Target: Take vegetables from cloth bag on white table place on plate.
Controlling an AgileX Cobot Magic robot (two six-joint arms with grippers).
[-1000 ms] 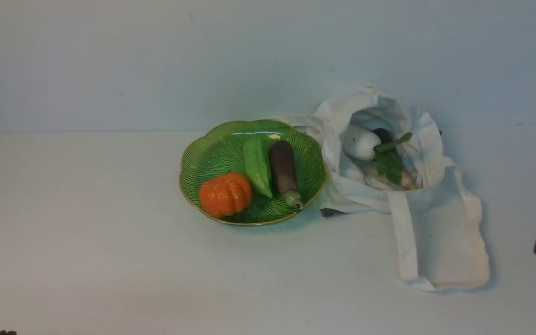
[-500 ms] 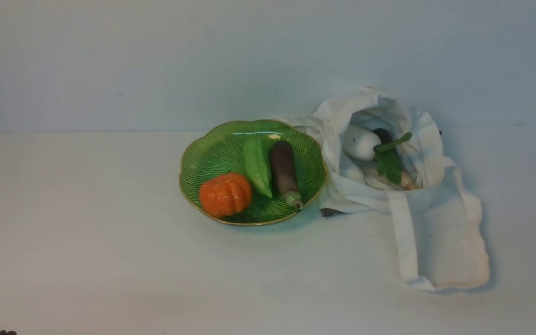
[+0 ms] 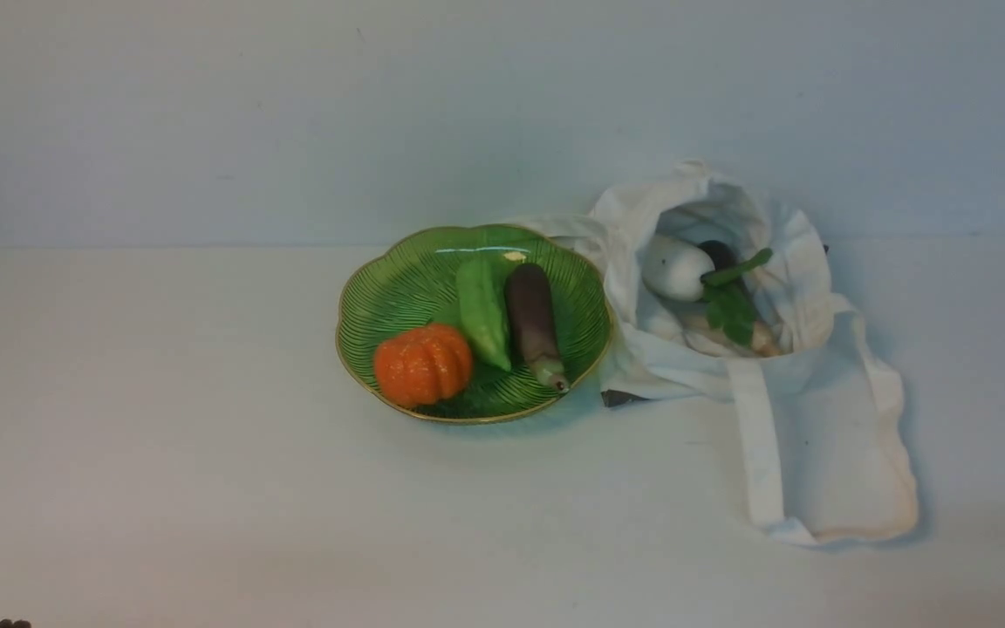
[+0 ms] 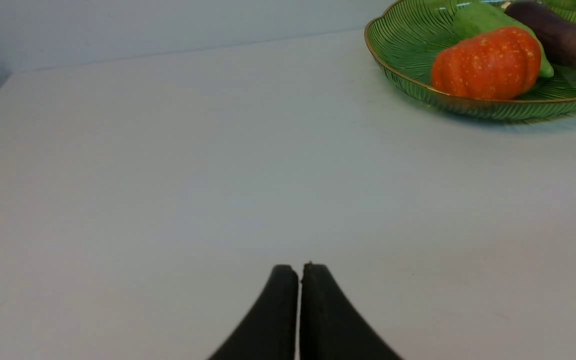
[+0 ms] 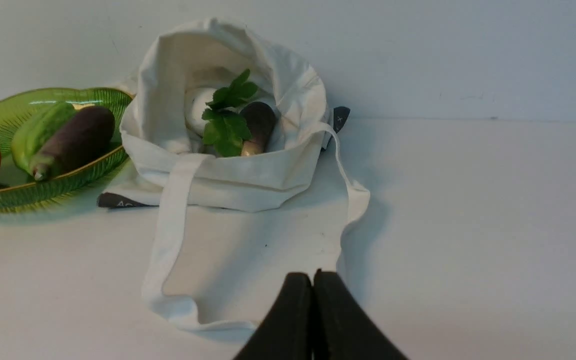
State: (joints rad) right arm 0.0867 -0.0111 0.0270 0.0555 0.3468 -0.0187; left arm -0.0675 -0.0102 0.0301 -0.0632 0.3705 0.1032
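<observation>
The green plate (image 3: 398, 283) sits mid-table and holds a dark purple eggplant (image 3: 532, 318), a green gourd (image 3: 482, 312) and an orange pumpkin (image 3: 422, 364). The white cloth bag (image 3: 795, 262) lies right of it, mouth open, with the white radish (image 3: 673, 266), its green leaves and a second eggplant (image 3: 717, 254) inside. In the right wrist view the bag (image 5: 248, 175) lies ahead of my shut, empty right gripper (image 5: 313, 274). In the left wrist view my shut, empty left gripper (image 4: 300, 267) hovers over the bare table, the plate (image 4: 408, 40) far off.
The bag's strap handles (image 3: 760, 462) trail forward across the white table (image 3: 162, 436). A dark label (image 3: 620, 399) pokes out under the bag beside the plate. A pale wall stands behind the table.
My right gripper, seen at the front view's right edge a second ago, has drawn back out of that view. The plate, bag and vegetables have not moved.
</observation>
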